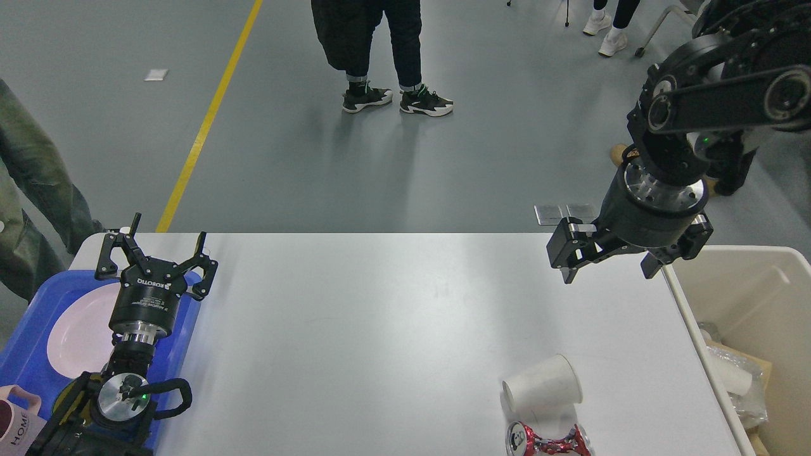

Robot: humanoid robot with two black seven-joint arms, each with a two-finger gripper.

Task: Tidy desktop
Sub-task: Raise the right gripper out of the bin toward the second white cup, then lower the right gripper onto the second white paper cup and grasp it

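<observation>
The white table [393,329] is mostly bare, suggesting the tidying is well along: a plate [79,332] and mug [16,421] sit on the blue tray [28,335] at its left edge, rubbish lies in the beige bin [754,316] at its right, but a tipped paper cup [543,382] and crushed can [548,440] remain near the front. The left gripper [158,250] hangs above the tray, jaws spread wide and empty; the right gripper [608,263] hovers by the bin, jaws apart, holding nothing.
</observation>
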